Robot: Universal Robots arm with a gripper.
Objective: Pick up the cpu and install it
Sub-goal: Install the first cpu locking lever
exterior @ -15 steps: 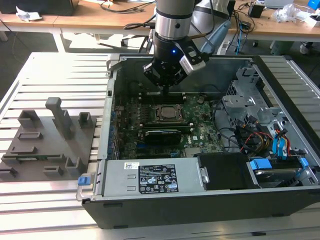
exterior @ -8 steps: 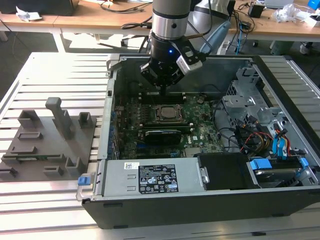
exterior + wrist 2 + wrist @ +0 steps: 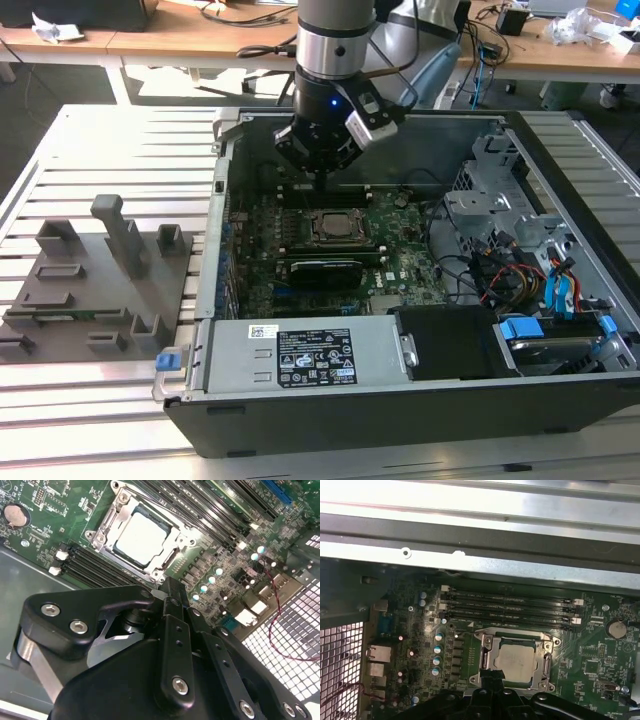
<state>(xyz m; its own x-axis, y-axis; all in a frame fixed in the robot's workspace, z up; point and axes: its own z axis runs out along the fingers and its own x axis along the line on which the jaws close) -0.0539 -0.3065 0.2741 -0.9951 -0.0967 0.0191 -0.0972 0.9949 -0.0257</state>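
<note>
The cpu [image 3: 331,226] lies flat inside the silvery socket frame [image 3: 352,240] on the green motherboard, within the open computer case [image 3: 400,410]. In both wrist views the pale silvery cpu [image 3: 141,536] [image 3: 515,661] sits square in the metal-rimmed socket. My gripper [image 3: 320,190] hangs just above the socket's far edge, a little off the cpu. Its black fingers come together to a narrow tip [image 3: 171,586] [image 3: 492,675], shut with nothing between them.
Memory slots [image 3: 510,605] run beside the socket. A drive cage with cables [image 3: 520,250] fills the case on the exterior view's right, and the power supply [image 3: 300,360] lies at the front. A grey fixture [image 3: 100,280] stands on the slatted table at the left.
</note>
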